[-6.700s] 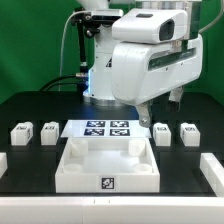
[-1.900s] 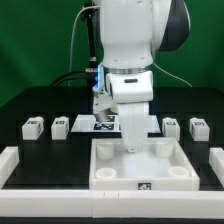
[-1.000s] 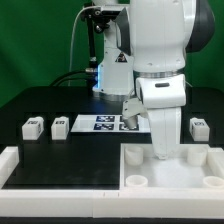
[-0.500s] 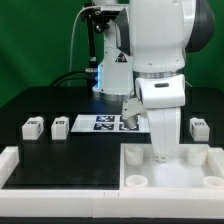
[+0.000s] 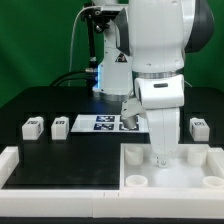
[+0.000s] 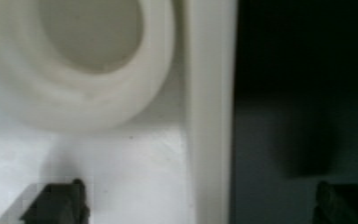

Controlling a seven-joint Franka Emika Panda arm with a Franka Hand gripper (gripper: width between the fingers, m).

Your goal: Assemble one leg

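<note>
Where the exterior view takes in the whole scene, a matte black tabletop (image 5: 65, 155) lies before a plain green backdrop (image 5: 30, 40), with a white rail (image 5: 12, 160) at the lower left of the frame. The flat marker board (image 5: 98, 123) sits mid-frame. One leg (image 5: 33, 127) and a second leg (image 5: 60, 127) stand side by side at the exterior view's left, and a third leg (image 5: 198, 127) stands at its right. All three are stubby white blocks with black-and-white tags, well apart from the jaws. The glossy white arm (image 5: 160, 50) fills the upper right and reaches down into a white tray-like piece (image 5: 175, 183) with raised walls and a round socket (image 5: 135, 181) at its corner. The fingers (image 5: 157, 150) stand low beside its far wall. In the blurred wrist view, the tray's smooth white floor (image 6: 105, 150) bears a raised, hollow round socket, and a pale upright wall (image 6: 206, 110) divides it from the dark tabletop (image 6: 309, 90). The jaws are spread wide, one dark fingertip (image 6: 55, 203) on each side of that wall, clear of it and gripping nothing.
</note>
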